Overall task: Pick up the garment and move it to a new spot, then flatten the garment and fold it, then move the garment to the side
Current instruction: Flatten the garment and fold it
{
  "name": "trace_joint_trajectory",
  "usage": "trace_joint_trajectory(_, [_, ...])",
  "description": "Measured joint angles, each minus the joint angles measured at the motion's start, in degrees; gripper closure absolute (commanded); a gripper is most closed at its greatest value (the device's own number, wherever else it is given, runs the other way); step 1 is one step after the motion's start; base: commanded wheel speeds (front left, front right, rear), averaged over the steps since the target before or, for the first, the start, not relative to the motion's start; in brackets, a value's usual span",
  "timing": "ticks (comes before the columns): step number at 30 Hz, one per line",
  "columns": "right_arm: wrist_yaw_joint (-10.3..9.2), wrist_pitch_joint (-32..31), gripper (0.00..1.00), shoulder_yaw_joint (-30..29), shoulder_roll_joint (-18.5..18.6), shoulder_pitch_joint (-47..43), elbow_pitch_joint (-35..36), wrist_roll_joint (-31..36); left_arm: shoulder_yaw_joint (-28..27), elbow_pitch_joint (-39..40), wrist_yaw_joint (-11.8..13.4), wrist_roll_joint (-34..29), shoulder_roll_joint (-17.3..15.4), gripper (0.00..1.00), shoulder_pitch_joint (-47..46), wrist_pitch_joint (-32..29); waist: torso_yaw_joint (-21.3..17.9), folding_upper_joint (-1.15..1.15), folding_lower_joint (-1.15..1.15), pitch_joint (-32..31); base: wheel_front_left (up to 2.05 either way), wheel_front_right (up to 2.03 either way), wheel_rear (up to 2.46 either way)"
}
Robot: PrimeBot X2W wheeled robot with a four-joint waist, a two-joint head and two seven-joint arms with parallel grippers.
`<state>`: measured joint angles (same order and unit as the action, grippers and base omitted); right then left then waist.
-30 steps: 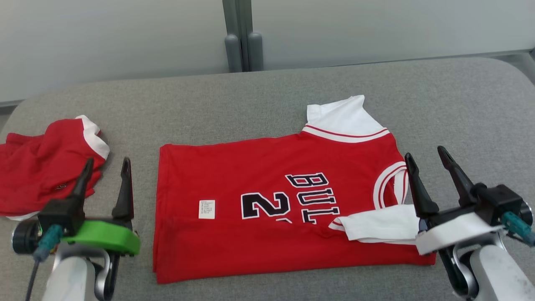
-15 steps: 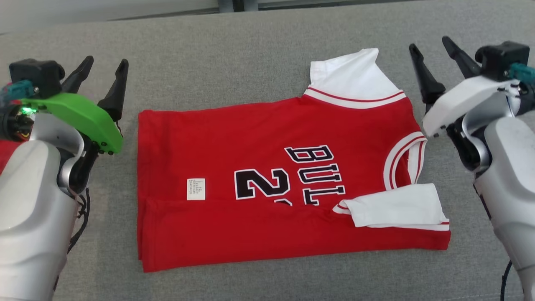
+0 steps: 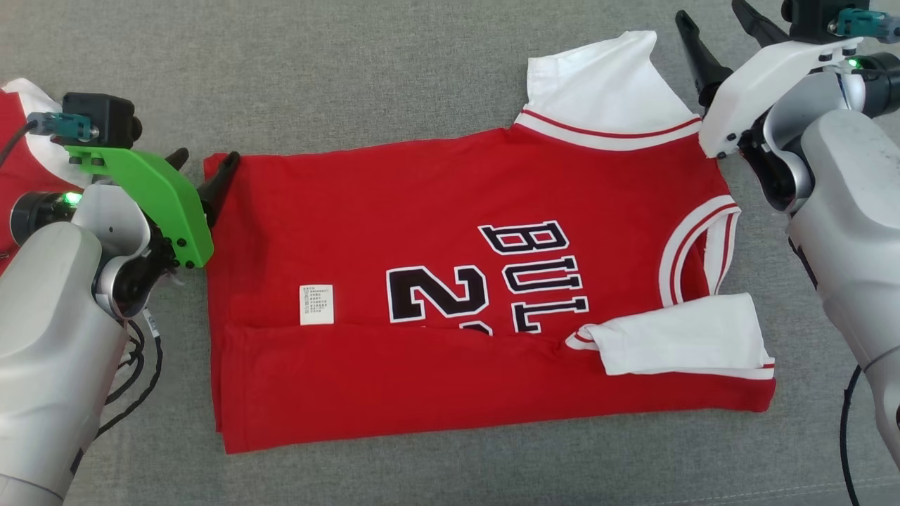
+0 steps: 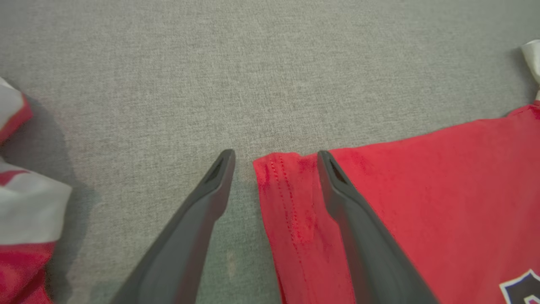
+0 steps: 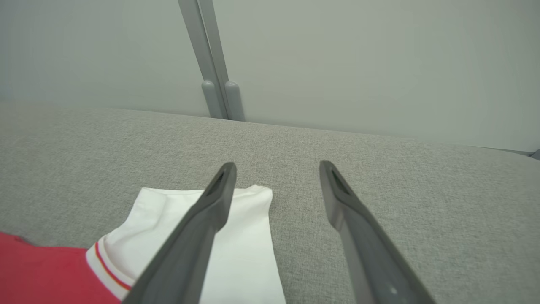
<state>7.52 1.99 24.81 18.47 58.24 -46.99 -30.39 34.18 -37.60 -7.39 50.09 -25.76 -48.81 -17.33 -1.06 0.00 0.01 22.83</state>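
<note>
A crumpled red and white heap of clothing [image 3: 20, 151] lies well to the left of the red shirt [image 3: 450, 211], apart from it. The left gripper [image 3: 205, 158] is at the shirt's far left corner with its two fingers spread wide and the corner between them, not yet gripped. In the left wrist view one finger is over the red hem and the other over the grey cushion [image 3: 394, 77] just beside the shirt's edge. Whether either tip touches the cloth cannot be told.

The shirt lies flat in the middle of the cushion, its near edge folded over. A small white label [image 3: 316, 304] and dark lettering face up. One white sleeve [image 3: 685, 341] is folded onto the shirt's near right corner. The other sleeve [image 3: 605, 81] sticks out from its far right side.

The right gripper [image 3: 710, 10] hangs by that far sleeve, wide open and empty. One finger is above the sleeve, the other above bare cushion to the shirt's right.
</note>
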Motion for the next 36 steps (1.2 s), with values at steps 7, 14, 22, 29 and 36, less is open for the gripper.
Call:
trace_joint_trajectory(7, [0.01, 1.71, 0.0, 3.9, -1.2, 3.41, -6.19, -2.3, 3.16, -2.81, 0.0, 3.16, 0.33, 0.0, -1.1, -1.24, -0.08, 0.0, 0.0, 1.45, 0.0, 0.0, 0.0])
trace_joint_trajectory(14, [0.01, 1.6, 0.0, 7.34, -1.27, 6.27, -10.66, -4.7, 6.24, -2.59, 0.01, 6.0, 0.62, 1.0, -2.87, -2.27, 0.42, 0.0, -0.01, 3.0, 0.0, 0.0, 0.0])
trace_joint_trajectory(22, [0.01, -0.57, 0.0, 10.7, -0.65, 10.26, -14.44, -6.92, 9.8, -0.74, 0.01, 6.76, 0.91, 1.0, -4.83, 0.36, 2.84, 0.0, -0.01, 4.65, 0.0, 0.0, 0.0])
trace_joint_trajectory(29, [0.01, -6.23, 0.0, 12.93, 0.15, 13.27, -18.03, -8.8, 12.68, 1.04, 0.01, 7.53, 1.68, 1.0, -6.6, 2.4, 5.36, 0.0, -0.01, 6.35, 0.0, 0.0, 0.0])
trace_joint_trajectory(36, [0.01, -9.96, 1.0, 14.85, 0.16, 15.05, -19.42, -10.62, 14.68, 0.79, -0.12, 9.38, 1.87, 1.0, -8.02, 4.69, 6.87, 0.0, -0.01, 7.61, 0.0, 0.0, 0.0])
